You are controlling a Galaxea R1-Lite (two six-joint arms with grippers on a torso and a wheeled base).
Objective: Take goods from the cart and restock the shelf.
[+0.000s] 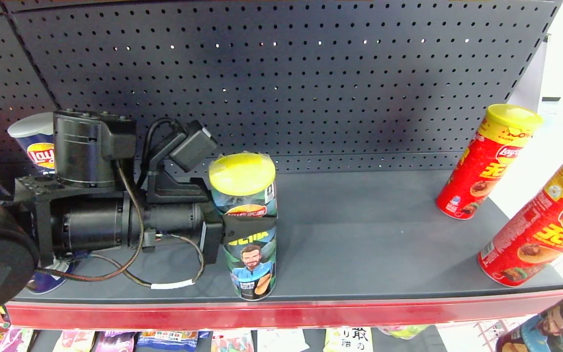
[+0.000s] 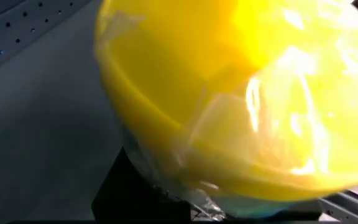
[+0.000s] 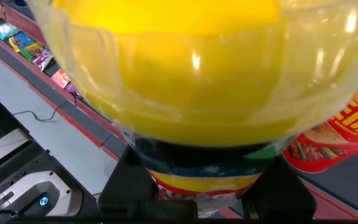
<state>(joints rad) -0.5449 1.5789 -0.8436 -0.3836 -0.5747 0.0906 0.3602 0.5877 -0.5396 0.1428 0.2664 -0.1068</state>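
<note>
While the left pincer [image 1: 249,227] is closed around the middle of the green-and-blue cardboard chip tube with a yellow plastic lid [image 1: 252,269], that tube stands upright on the grey metal shelf [image 1: 359,244], close to its red front lip. A good release, I judge, means confirming the base sits flat, opening the jaws evenly, then backing straight out leftward so neither finger drags the tube over the edge. Two red chip tubes with yellow lids [image 1: 489,161] stand well apart, towards the shelf's right end. The right pincer [image 3: 201,190] grips a second, similar yellow-lidded tube [image 3: 185,74].
</note>
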